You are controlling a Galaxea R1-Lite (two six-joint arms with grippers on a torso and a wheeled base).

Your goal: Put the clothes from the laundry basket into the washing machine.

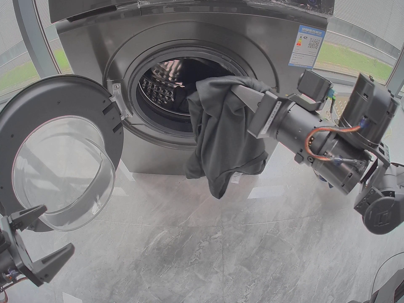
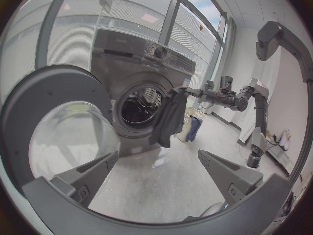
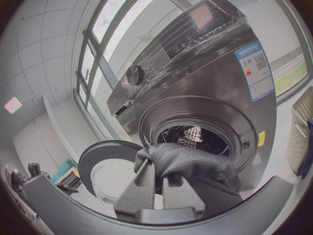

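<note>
The garment (image 1: 223, 135) is showing dark grey, the washing machine (image 1: 92, 51) metallic grey, the floor (image 1: 189, 249) grey marbling.

Floor (image 1: 210, 249): glossy grey marble-look tiles. Windows (image 3: 107, 20): tall, grey frames, far side; daylight in, grass (image 1: 357, 64) outside. Walls (image 2: 241, 56): white. Ceiling (image 3: 39, 33): white tiles w/ lit panel (image 3: 13, 105).

1. A glossy grey, marble-patterned floor (image 1: 202, 249) is carrying everything here.
2. The washing machine (image 1: 84, 55) is standing directly on it.
3. A pale perforated laundry basket (image 3: 298, 141) is sitting on it, just beside the machine.
</note>
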